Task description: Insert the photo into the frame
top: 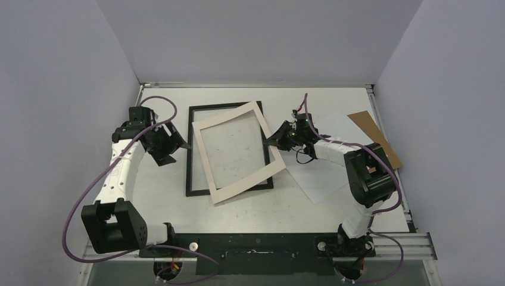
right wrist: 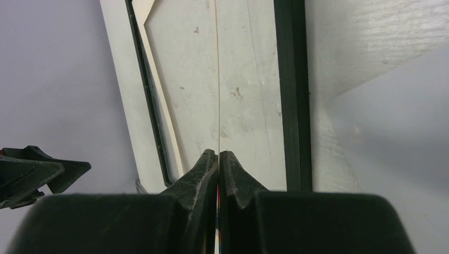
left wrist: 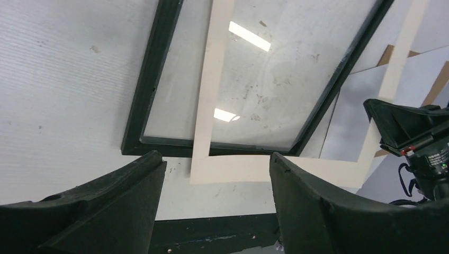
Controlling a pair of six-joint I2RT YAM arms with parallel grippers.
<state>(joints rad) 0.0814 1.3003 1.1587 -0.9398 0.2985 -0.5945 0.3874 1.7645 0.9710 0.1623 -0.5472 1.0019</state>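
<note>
With the left gripper [left wrist: 214, 159] released and the right gripper [right wrist: 218, 153] clenched on the skewed mat, held edge-on over the frame [top: 189, 161], we lay it flat inside the border.

The top view looks down from above and behind the arm bases, wide enough to take in the whole counter [top: 250, 214] and the walls around it. The left wrist view sits low behind the left tool [left wrist: 214, 164] and faces across the frame [left wrist: 153, 79] toward the right tool [left wrist: 400, 124]. The right wrist view looks closely past its own tool along the frame's rail. All three views share the frame and the cream mat [top: 226, 116].
</note>
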